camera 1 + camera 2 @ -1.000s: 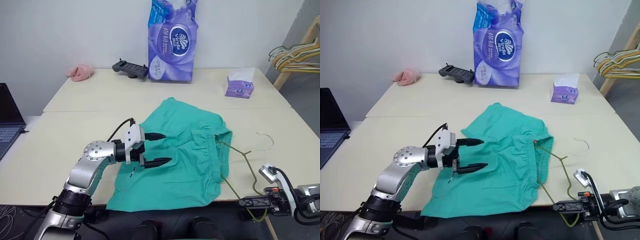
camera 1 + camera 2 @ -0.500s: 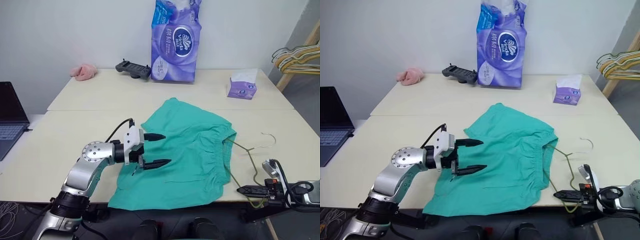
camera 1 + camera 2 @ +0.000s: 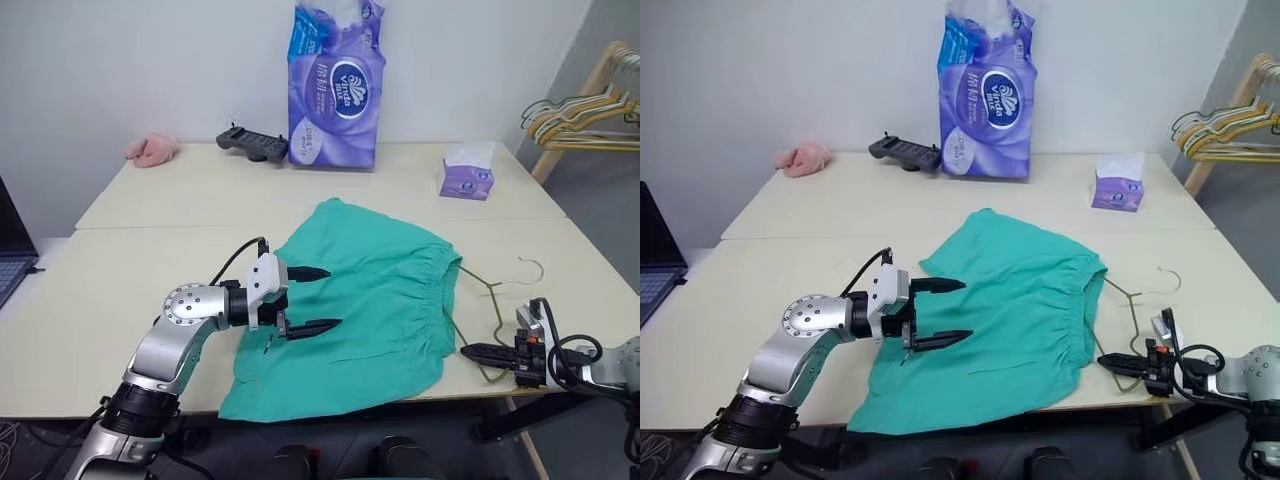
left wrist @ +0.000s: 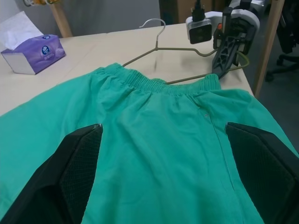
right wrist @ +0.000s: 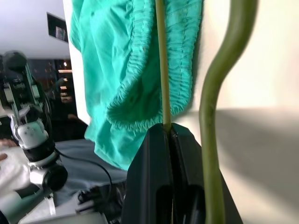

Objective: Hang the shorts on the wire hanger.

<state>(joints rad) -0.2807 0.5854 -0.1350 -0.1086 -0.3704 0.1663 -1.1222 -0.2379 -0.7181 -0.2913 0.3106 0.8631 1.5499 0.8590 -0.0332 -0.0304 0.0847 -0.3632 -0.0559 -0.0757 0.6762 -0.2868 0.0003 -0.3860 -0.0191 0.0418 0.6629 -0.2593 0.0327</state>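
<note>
The teal-green shorts [image 3: 385,285] lie flat on the table's near half, waistband towards the right. Over their left leg my left gripper [image 3: 333,297] stands open, nothing between its fingers. The thin olive wire hanger [image 3: 497,305] lies right of the waistband, hook [image 3: 532,266] raised above the table, one arm running under the waistband. At the table's front edge my right gripper [image 3: 470,351] is shut on the hanger's near corner. In the right wrist view the shut fingers [image 5: 164,154] pinch the wire [image 5: 161,70] just below the gathered waistband [image 5: 140,84].
A purple tissue-roll pack [image 3: 335,85], a black controller [image 3: 250,143], a pink fluffy cloth [image 3: 152,150] and a tissue box [image 3: 465,180] stand along the far table. A wooden rack with several hangers [image 3: 580,105] is at the right. A laptop edge [image 3: 8,262] shows far left.
My right gripper has moved forward, carrying the hanger's near corner towards the waistband. The left gripper has kept still. The camera has shifted.
</note>
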